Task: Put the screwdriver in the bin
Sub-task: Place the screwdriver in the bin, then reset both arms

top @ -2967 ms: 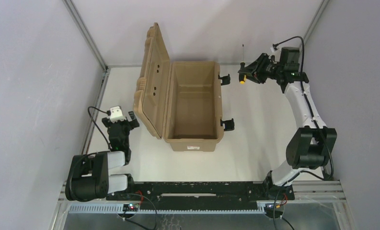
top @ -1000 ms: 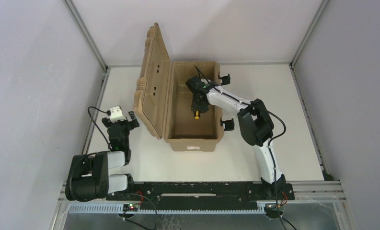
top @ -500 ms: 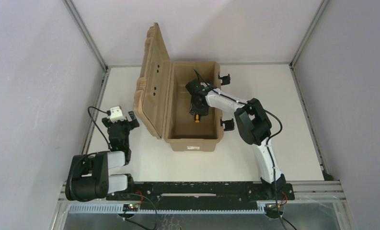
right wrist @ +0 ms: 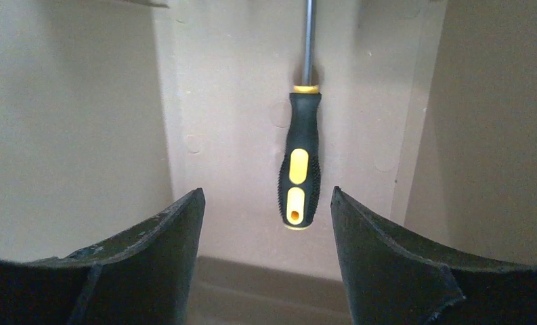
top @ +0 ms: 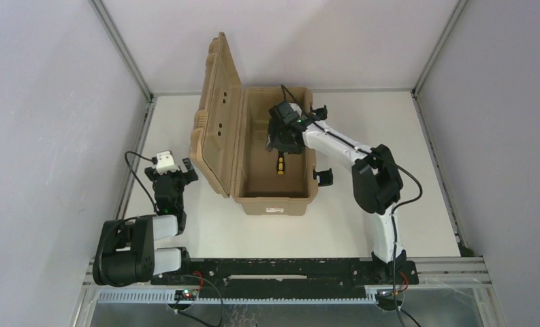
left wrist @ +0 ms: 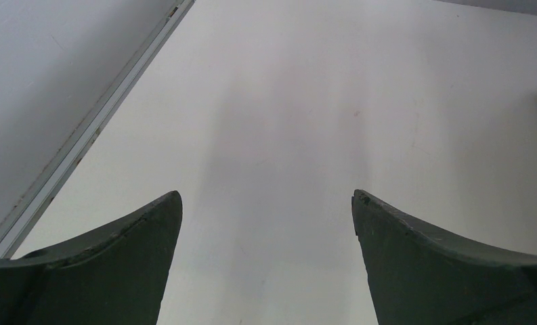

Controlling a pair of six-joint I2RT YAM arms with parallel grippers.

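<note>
1. Bin (top: 274, 203) stands open on the bench (top: 389, 170).
2. Right gripper (right wrist: 265, 203) hangs inside it, jaws apart, holding nothing; best lifted straight up, clear of the rim.
3. Left gripper (left wrist: 265, 203) rests apart, empty.
4. Screwdriver (right wrist: 297, 169) lies on the bin floor.

Left claw (left wrist: 266, 196) spread wide, white table (left wrist: 286, 101) beneath

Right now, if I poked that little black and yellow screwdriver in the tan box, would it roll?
Probably a little: the small black and yellow screwdriver has a rounded handle and lies loose on the floor of the tan plastic box. The box's walls would likely stop it soon. Its thin metal shaft looks stiff, not bendy.
</note>
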